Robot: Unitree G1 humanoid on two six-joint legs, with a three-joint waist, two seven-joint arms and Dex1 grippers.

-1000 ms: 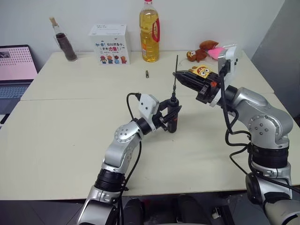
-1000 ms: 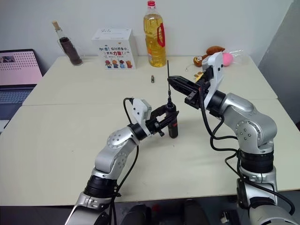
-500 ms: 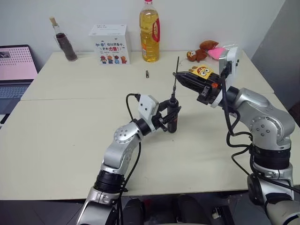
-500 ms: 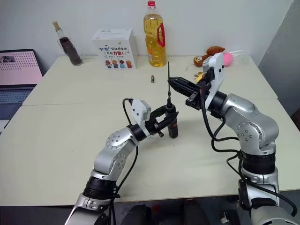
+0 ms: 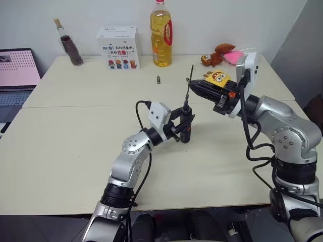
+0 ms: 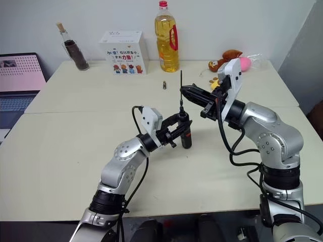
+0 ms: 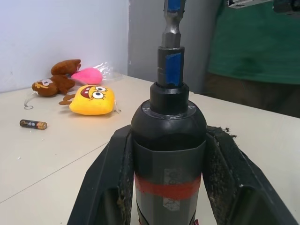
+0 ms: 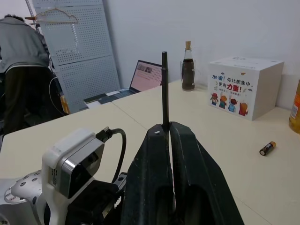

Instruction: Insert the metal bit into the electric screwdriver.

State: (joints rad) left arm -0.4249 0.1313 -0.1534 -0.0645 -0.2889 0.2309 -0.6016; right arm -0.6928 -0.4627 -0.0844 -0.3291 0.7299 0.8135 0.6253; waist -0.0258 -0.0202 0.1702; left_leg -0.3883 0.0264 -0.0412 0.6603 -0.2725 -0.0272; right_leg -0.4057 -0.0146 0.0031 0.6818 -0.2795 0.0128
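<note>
Two tools [image 5: 190, 82] [image 5: 185, 126] – metal bit [image 5: 189, 85] pinched above electric screwdriver [image 5: 185, 127].

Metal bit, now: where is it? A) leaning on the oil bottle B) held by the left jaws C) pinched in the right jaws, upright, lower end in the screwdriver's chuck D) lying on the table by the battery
C: the metal bit stands upright in the shut right gripper, its lower end in the chuck of the electric screwdriver, which the left gripper clamps upright.
</note>
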